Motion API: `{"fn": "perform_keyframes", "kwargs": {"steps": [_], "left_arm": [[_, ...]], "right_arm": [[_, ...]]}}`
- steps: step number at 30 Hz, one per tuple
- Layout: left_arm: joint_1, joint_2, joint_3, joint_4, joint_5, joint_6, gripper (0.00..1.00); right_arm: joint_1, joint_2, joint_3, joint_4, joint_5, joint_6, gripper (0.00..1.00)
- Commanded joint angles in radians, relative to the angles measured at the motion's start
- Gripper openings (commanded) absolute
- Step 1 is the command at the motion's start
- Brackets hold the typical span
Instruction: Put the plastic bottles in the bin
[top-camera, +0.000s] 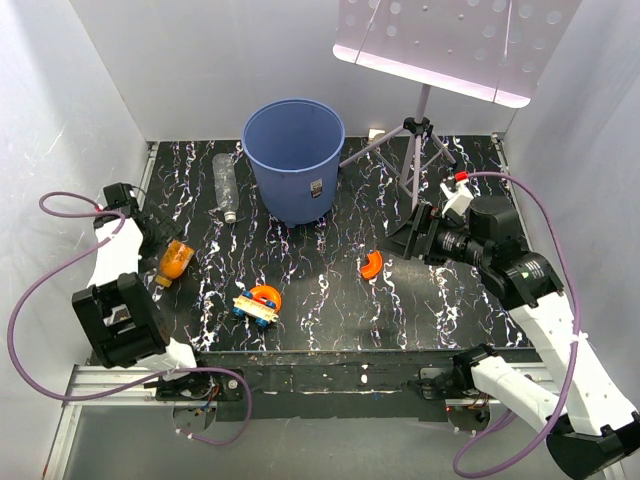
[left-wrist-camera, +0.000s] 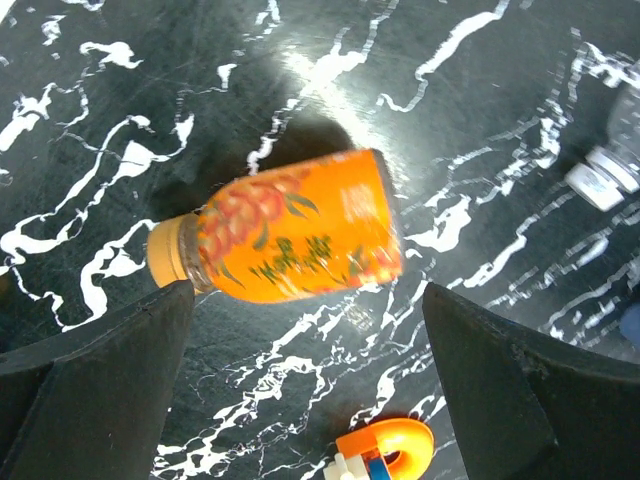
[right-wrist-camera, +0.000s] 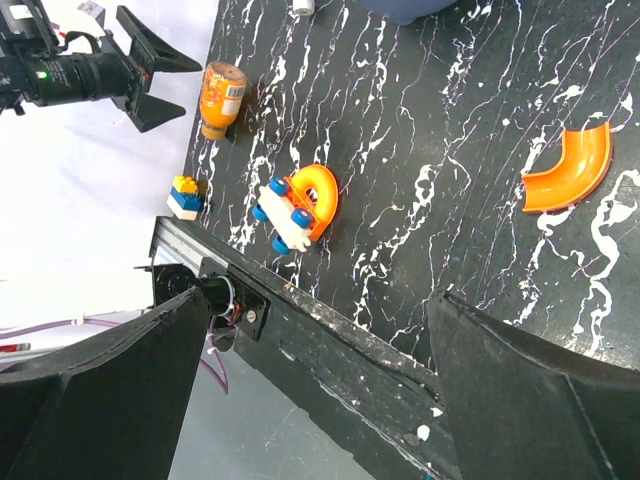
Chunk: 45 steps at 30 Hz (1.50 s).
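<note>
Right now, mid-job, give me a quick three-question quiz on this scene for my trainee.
1. True or false: the orange bottle stands upright.
2. How many plastic bottles lie on the table outside the blue bin?
3. Which is closer to the bin: A) the clear bottle, or B) the orange curved piece?
Key: 1. False: the orange bottle lies on its side by the open left end effector. 2. Two. 3. A.
</note>
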Motion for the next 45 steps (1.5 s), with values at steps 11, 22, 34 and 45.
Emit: {"fn": "perform_keyframes", "kwargs": {"steps": [11, 22, 34, 45], "left_arm": [[-0.005, -0.130, -0.041, 0.083, 0.078, 0.174, 0.98], [-0.010, -0.041, 0.046, 0.051, -0.067, 0.207, 0.98], [-0.033, 0.116, 0.085, 0.104, -0.241, 0.217, 0.98], [-0.036, 0.210, 0.105, 0.129, -0.321, 0.205, 0.96]], "right_arm": [[-0.001, -0.035, -0.014, 0.032, 0.012, -0.023, 0.95], [-0.001, 0.020, 0.040, 0.005, -0.012, -0.098, 0.96], [-0.001, 0.094, 0.109, 0.018, -0.039, -0.072, 0.96], [-0.001, 0.117, 0.115, 0.044, -0.063, -0.007, 0.96]]}}
